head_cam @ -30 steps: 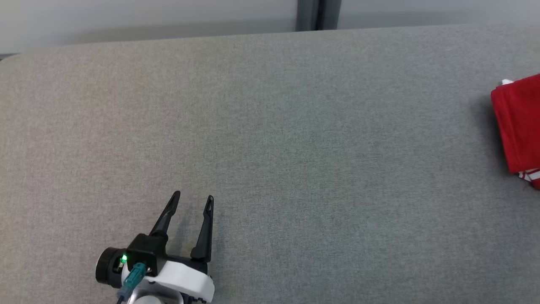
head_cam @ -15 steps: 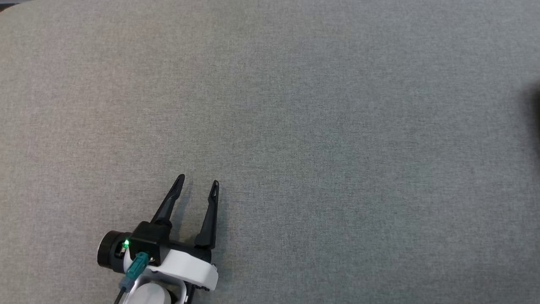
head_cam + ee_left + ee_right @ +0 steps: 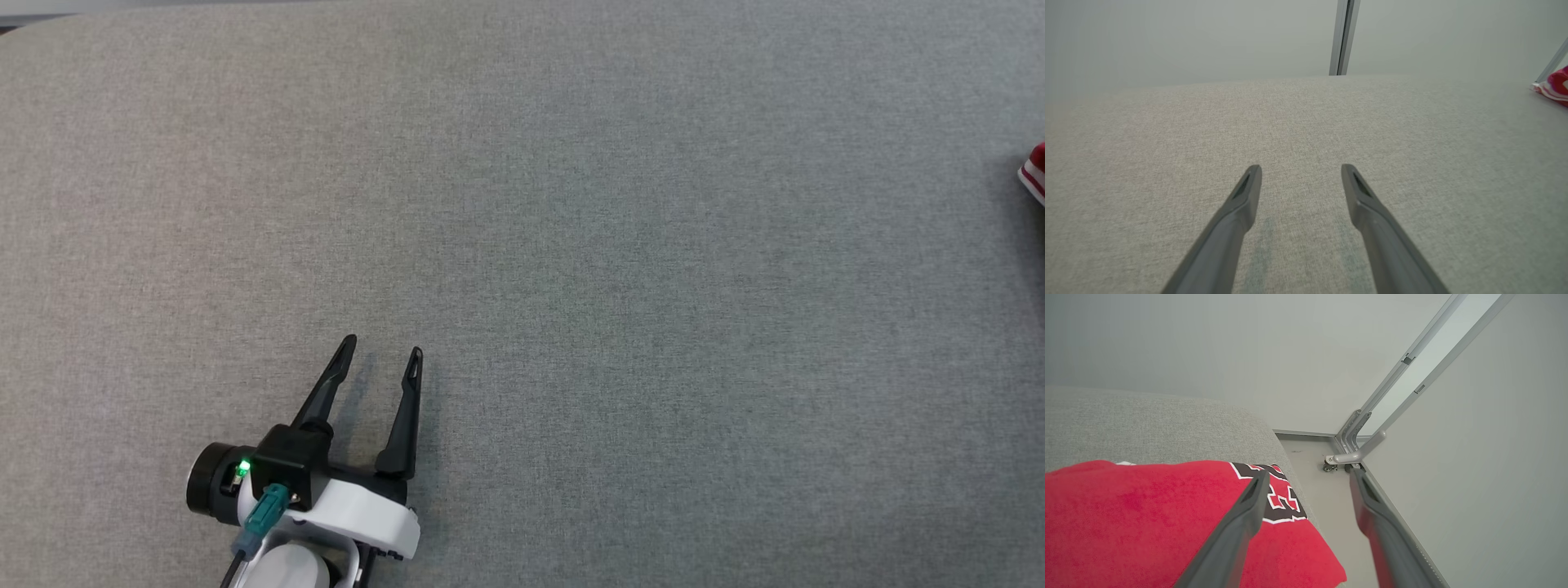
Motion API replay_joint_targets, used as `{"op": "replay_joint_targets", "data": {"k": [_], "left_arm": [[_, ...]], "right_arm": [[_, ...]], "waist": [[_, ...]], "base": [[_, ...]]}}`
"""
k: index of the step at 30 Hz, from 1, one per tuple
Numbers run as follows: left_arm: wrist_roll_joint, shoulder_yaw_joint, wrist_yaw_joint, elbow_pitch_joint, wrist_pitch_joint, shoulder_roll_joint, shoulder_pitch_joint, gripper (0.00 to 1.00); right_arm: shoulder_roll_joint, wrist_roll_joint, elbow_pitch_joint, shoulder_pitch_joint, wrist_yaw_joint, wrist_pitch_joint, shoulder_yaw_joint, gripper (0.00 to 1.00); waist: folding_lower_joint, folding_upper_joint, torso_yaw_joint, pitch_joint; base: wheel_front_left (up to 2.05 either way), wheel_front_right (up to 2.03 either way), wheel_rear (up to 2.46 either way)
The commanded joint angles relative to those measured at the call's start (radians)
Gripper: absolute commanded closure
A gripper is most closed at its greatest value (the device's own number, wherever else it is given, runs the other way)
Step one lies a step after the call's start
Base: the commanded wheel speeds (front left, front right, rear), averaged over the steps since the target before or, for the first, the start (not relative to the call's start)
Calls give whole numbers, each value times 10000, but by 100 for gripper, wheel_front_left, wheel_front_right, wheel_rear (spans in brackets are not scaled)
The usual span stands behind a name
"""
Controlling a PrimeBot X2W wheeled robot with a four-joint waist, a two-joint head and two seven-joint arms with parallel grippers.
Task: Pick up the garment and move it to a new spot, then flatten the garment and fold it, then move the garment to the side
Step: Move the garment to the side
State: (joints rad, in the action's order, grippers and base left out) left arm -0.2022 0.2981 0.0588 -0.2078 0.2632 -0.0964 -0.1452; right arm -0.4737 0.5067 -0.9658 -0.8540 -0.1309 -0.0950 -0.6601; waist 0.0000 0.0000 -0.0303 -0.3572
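The right gripper (image 3: 1308, 473) is being held open over the garment (image 3: 1126, 514). The left gripper (image 3: 384, 346) is still being held open, unmoved.

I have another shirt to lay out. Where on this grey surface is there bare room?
Nearly the whole grey surface is bare: everything between the left gripper at the near left and the red garment at the right edge. Only that edge is crowded, where the garment lies under the open right gripper.
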Motion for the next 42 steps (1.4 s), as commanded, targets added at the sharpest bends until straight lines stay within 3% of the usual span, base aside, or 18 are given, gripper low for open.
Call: {"op": "replay_joint_targets", "data": {"k": [1, 9, 15, 20, 32, 42], "left_arm": [[62, -6, 47, -32, 16, -77, -120, 0], [-125, -177, 131, 47, 16, -75, -43, 0], [-397, -347, 21, -25, 16, -53, 92, 0], [-741, -551, 243, -290, -29, 12, 313, 0], [-1433, -809, 318, -699, -93, -12, 1282, 0], [-1558, -1194, 593, -703, -4, -46, 2023, 0]], "right_arm": [[85, 115, -86, -135, 1, -160, 18, 0], [567, 101, -707, -398, 1, -1001, 315, 0], [1008, -524, -1142, -548, 1, -1550, 760, 0], [1589, -1326, -1197, -191, 1, -1715, 1617, 0], [3583, -4141, 2206, 3117, 1, -1705, 4074, 0], [4199, -5058, 4933, 5874, 1, -1697, 5394, 0]], "waist": [[0, 0, 41, 72], [0, 0, 128, 727], [0, 0, 125, 1528], [0, 0, 175, 2388], [0, 0, 473, 3901], [0, 0, 406, 4157]], "base": [[0, 0, 0], [0, 0, 0], [0, 0, 0], [0, 0, 0], [0, 0, 0], [0, 0, 0]]}}
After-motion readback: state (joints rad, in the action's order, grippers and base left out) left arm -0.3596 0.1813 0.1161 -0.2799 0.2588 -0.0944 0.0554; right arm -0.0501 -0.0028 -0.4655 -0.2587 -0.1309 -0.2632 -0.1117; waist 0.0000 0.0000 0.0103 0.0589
